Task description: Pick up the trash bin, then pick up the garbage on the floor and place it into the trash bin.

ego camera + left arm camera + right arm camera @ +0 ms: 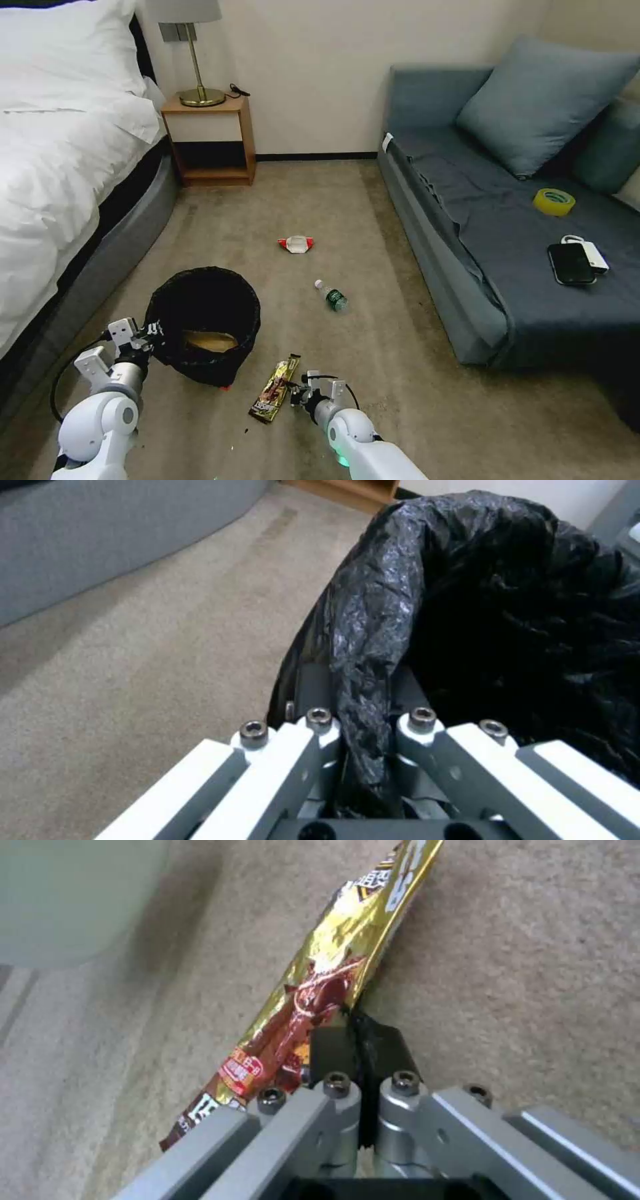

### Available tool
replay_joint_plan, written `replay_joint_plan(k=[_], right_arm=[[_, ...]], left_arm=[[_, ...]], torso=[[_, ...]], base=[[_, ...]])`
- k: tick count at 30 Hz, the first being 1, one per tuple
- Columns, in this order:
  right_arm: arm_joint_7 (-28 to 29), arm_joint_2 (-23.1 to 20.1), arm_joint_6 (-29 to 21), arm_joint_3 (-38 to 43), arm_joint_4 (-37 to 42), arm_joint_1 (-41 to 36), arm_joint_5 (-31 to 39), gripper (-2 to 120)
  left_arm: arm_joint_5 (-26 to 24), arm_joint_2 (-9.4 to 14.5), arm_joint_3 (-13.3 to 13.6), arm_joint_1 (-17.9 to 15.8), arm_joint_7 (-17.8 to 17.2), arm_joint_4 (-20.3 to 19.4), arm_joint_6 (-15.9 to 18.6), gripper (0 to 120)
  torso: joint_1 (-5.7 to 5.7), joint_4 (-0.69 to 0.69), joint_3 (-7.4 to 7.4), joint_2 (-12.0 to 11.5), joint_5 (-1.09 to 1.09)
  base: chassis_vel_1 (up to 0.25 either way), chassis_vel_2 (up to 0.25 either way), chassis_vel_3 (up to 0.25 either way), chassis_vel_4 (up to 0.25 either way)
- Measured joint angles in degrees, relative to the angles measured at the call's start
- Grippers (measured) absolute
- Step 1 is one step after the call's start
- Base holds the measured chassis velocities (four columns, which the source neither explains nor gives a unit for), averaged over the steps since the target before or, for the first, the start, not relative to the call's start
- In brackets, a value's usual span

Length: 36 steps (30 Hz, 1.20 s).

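The trash bin (203, 313), lined with a crinkly black bag (467, 605), is held up off the carpet at the front left. My left gripper (150, 331) (367, 725) is shut on its left rim. A tan paper scrap (210, 341) lies inside the bin. A gold-brown snack wrapper (275, 389) (320, 980) lies just right of the bin, and my right gripper (297, 393) (357, 1022) is shut, pinching the wrapper's edge at its tips. Farther out on the floor lie a small clear bottle (331, 295) with a green label and a crumpled red-white wrapper (296, 244).
A bed (67, 167) runs along the left and a grey sofa (467, 220) along the right, with a yellow tape roll (554, 201) and a black phone (571, 263) on its seat. A nightstand (210, 140) with a lamp stands at the far wall.
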Motion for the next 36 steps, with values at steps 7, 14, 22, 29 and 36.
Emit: replay_joint_plan(k=[7,14,22,29,36], right_arm=[[1.9,-2.0,-0.1,0.3,4.5,-0.6,1.5,0],[4.3,-6.2,-0.3,1.5,11.0,-0.3,3.3,0],[8.9,-13.4,-1.2,6.5,24.6,1.0,8.8,0],[11.4,-17.9,-1.6,9.6,33.4,1.8,12.5,0],[14.5,-24.7,-2.5,10.3,46.2,4.1,16.6,0]], left_arm=[[-0.1,0.0,0.6,-0.5,0.0,-0.2,0.0,4],[-0.1,0.5,1.0,-1.5,0.0,0.3,0.2,4],[-0.8,0.8,2.9,-3.2,0.0,1.9,0.9,4],[-1.7,1.0,5.2,-4.4,0.6,4.2,1.8,4],[-3.0,1.2,7.9,-6.3,0.7,5.0,2.9,4]], torso=[[0.00,0.00,0.00,0.0,0.01],[0.00,0.00,0.00,0.0,0.01],[0.00,-0.01,0.00,0.0,0.01],[0.00,-0.01,0.00,0.0,0.01],[0.00,0.00,0.00,0.0,0.00]], base=[[0.000,0.000,0.000,0.000],[0.000,0.000,0.000,0.000],[0.000,0.000,0.000,0.000],[0.000,0.000,0.000,0.000],[0.000,0.000,0.000,0.000]])
